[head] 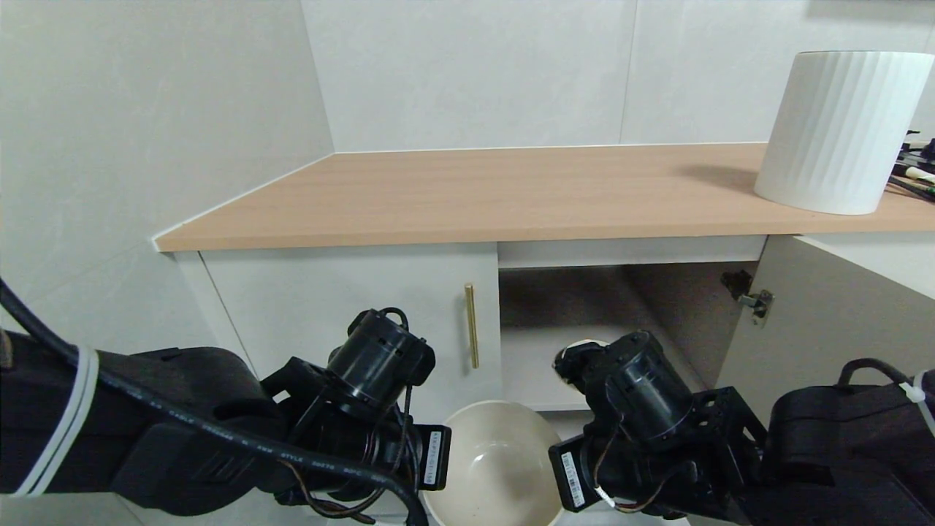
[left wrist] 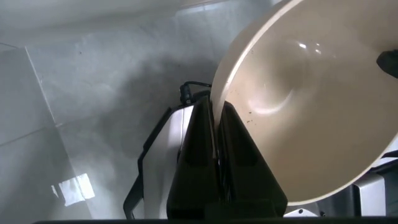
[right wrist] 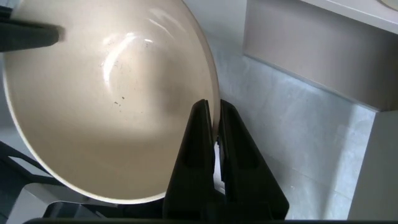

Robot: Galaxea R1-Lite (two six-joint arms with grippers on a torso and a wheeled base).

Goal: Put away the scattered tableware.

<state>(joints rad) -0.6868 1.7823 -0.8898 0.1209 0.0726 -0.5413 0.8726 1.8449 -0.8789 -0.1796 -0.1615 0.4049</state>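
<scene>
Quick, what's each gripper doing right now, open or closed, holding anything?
Left gripper: closed on the rim of the cream bowl.
Right gripper: closed on the opposite rim of the same bowl.

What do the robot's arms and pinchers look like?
Both are chunky and black. The left arm carries a thick black cable with tiny white writing and a white band; the right arm has a white tie. Each wrist wears a white barcode sticker. The left gripper and right gripper have two flat black fingers.
</scene>
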